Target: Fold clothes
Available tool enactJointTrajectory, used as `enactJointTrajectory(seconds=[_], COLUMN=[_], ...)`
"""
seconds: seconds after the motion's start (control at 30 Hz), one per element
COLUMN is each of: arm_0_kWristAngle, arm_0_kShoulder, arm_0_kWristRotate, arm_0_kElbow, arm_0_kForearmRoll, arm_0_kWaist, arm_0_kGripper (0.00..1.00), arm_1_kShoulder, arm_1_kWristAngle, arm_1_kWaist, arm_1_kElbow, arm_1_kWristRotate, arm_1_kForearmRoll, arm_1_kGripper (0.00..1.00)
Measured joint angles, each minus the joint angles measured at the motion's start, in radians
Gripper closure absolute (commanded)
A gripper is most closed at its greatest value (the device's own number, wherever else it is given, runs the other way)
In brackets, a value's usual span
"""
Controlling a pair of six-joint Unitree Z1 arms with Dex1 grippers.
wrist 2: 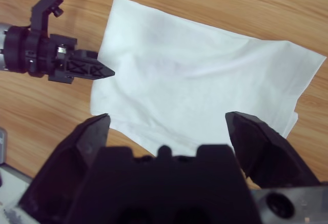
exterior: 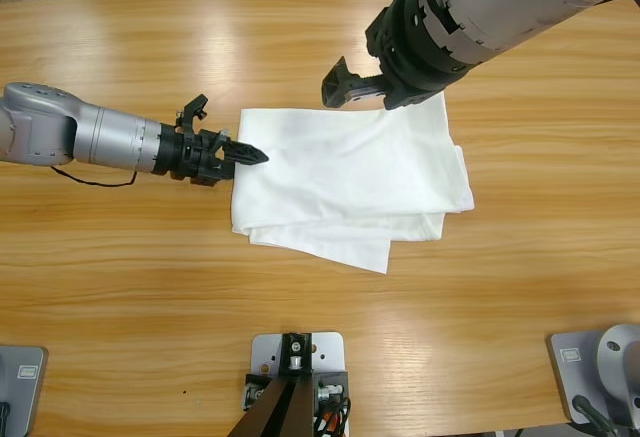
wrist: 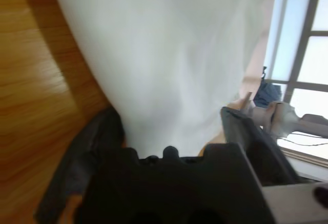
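Observation:
The white T-shirt (exterior: 350, 172) lies folded into a rough rectangle on the table; its lettering and neck label are hidden. My left gripper (exterior: 252, 155) comes in from the left, rolled on its side, at the shirt's left edge. In the left wrist view its jaws stand apart and the shirt (wrist: 169, 65) reaches down between them to the gripper body. My right gripper (exterior: 338, 85) hangs open above the shirt's far edge with nothing in it. The right wrist view looks down on the shirt (wrist 2: 205, 85) and the left gripper (wrist 2: 105, 72).
The bare wooden table (exterior: 140, 287) spreads around the shirt on all sides. The right arm's large silver body (exterior: 500, 2) fills the upper right of the high view. A window and room show past the shirt in the left wrist view.

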State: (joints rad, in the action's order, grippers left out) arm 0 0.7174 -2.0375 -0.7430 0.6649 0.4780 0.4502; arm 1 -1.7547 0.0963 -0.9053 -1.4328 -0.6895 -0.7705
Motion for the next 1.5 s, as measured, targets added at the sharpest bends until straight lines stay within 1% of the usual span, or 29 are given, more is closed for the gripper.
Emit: enactJointTrajectory(seconds=[0.03, 0.07, 0.23, 0.6, 0.73, 0.83, 0.9, 1.13, 1.2, 1.3, 1.5], arm_0_kWristAngle=[-0.004, -0.008, -0.021, -0.062, -0.101, -0.144, -0.171, -0.281, -0.329, -0.391, -0.541], arm_0_kShoulder=[0.0, 0.0, -0.002, -0.022, -0.011, 0.037, 0.077, 0.205, 0.224, 0.249, 0.304], arm_0_kWristRotate=[0.011, 0.021, 0.048, 0.106, 0.142, 0.19, 0.227, 0.371, 0.414, 0.45, 0.571], arm_0_kElbow=[0.005, 0.012, 0.03, 0.045, 0.045, 0.044, 0.043, 0.06, 0.096, 0.148, 0.291], arm_0_kForearmRoll=[-0.014, -0.032, -0.087, -0.09, -0.104, -0.201, -0.291, -0.633, -0.752, -0.913, -1.198], arm_0_kWaist=[0.0, 0.0, 0.001, 0.014, 0.02, 0.01, -0.01, -0.124, -0.141, -0.207, -0.266], arm_0_kGripper=[0.914, 1.0, 1.0, 1.0, 1.0, 1.0, 1.0, 1.0, 1.0, 1.0, 1.0], arm_1_kShoulder=[0.0, 0.001, 0.004, 0.006, 0.007, 0.012, 0.021, 0.026, 0.028, 0.04, 0.049], arm_1_kWristAngle=[0.0, 0.0, 0.0, 0.0, 0.0, 0.0, 0.0, 0.0, 0.0, 0.0, 0.0], arm_1_kWaist=[0.0, 0.0, 0.0, 0.001, 0.001, 0.001, 0.001, 0.002, 0.003, 0.003, 0.003], arm_1_kElbow=[0.0, 0.0, 0.001, 0.018, 0.028, 0.037, 0.039, 0.039, 0.04, 0.041, 0.058], arm_1_kWristRotate=[0.0, -0.001, -0.003, -0.003, -0.003, -0.003, -0.003, -0.009, -0.013, -0.024, -0.043], arm_1_kForearmRoll=[0.0, 0.0, 0.0, 0.0, 0.0, 0.001, 0.008, 0.019, 0.019, 0.019, 0.019], arm_1_kGripper=[0.078, 0.078, 0.078, 0.082, 0.082, 0.082, 0.082, 0.082, 0.082, 0.082, 0.082])
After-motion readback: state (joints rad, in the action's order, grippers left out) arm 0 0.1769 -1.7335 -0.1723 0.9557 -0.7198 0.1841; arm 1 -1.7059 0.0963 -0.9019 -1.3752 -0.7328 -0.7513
